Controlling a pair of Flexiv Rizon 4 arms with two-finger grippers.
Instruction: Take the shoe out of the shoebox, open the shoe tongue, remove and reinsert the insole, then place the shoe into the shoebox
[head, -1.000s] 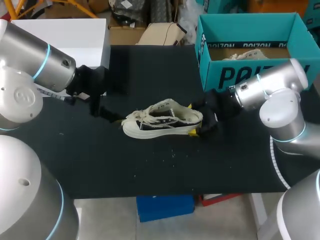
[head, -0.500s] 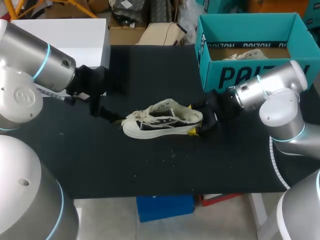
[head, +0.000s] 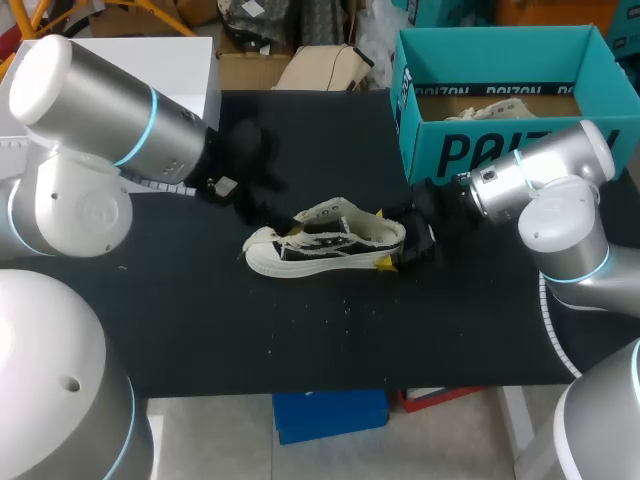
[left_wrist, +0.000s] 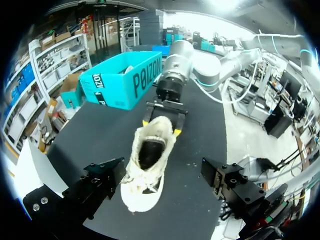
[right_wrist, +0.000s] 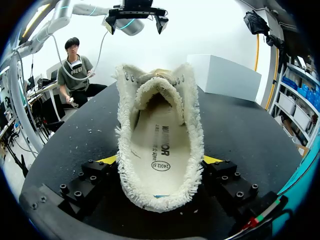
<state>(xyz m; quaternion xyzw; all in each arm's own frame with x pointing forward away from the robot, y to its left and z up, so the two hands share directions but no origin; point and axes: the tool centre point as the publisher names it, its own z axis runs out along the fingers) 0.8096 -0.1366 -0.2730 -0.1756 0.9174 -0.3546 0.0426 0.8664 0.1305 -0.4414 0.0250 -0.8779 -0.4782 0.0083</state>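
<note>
where the right gripper (head: 388, 238) comes in from the right, its fingers pinch the heel of the shoe (head: 320, 245) from the near and far sides. the shoe stands sole-down on the black table (head: 300, 340), long axis left to right, toe to the left. the left gripper (left_wrist: 162, 175), fingers spread wide, hangs over the toe end and appears to touch nothing; it is judged nearer the tongue. the shoebox (head: 500, 150) sits far right, apart.

From my station I see a black worktop (head: 200, 330), matte and evenly lit from overhead, with small pale flecks (head: 347, 305) scattered over its bare middle stretch.
</note>
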